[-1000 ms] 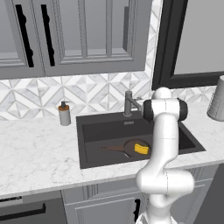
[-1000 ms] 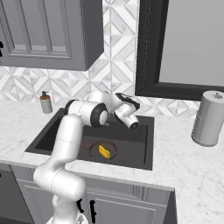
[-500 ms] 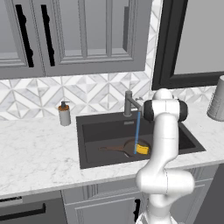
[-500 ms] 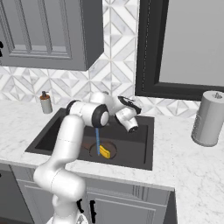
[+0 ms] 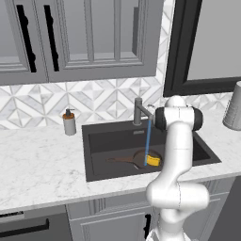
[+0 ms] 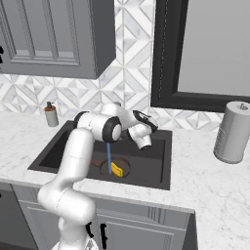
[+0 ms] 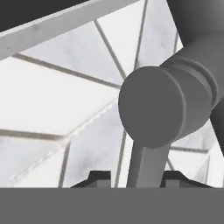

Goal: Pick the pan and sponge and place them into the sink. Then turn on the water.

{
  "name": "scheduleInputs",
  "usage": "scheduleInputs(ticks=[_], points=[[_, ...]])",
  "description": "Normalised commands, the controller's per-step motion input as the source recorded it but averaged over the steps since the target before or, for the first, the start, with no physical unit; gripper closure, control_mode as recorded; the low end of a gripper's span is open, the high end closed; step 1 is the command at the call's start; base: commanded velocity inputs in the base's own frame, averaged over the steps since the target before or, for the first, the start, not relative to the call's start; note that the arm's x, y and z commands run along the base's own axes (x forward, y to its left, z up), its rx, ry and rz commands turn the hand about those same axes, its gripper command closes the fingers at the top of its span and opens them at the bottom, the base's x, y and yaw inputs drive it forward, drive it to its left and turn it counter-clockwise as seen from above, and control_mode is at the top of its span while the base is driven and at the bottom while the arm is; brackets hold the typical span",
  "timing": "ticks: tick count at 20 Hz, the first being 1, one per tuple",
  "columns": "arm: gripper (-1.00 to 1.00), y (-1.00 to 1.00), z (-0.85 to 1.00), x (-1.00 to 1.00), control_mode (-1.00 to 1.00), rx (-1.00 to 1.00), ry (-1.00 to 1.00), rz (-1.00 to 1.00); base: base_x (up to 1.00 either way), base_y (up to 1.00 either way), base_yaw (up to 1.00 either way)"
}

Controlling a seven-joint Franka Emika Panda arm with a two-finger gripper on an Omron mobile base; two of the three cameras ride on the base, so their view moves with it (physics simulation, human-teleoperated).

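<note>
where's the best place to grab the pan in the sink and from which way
Grip the pan by its long handle, coming straight down from above. The pan lies flat on the floor of the sink, and the handle sticks out to the left, away from the sponge and the water. It is thin enough for the jaws to close across; the round rim looks too wide.

In the dark grey sink the brown pan lies flat with its handle pointing to 9 o'clock, the yellow sponge rests in it, and a thin blue stream of water falls from the faucet.
</note>
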Motion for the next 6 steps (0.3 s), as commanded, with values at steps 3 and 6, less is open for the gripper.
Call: scheduleInputs(ticks=[3,6], points=[[1.0,-0.83,0.69,-0.71,-1.0,0.26,-0.1,0.0,0.0,0.0,0.0],[1.0,-0.85,0.61,-0.8,-1.0,0.26,-0.09,0.0,0.0,0.0,0.0]])
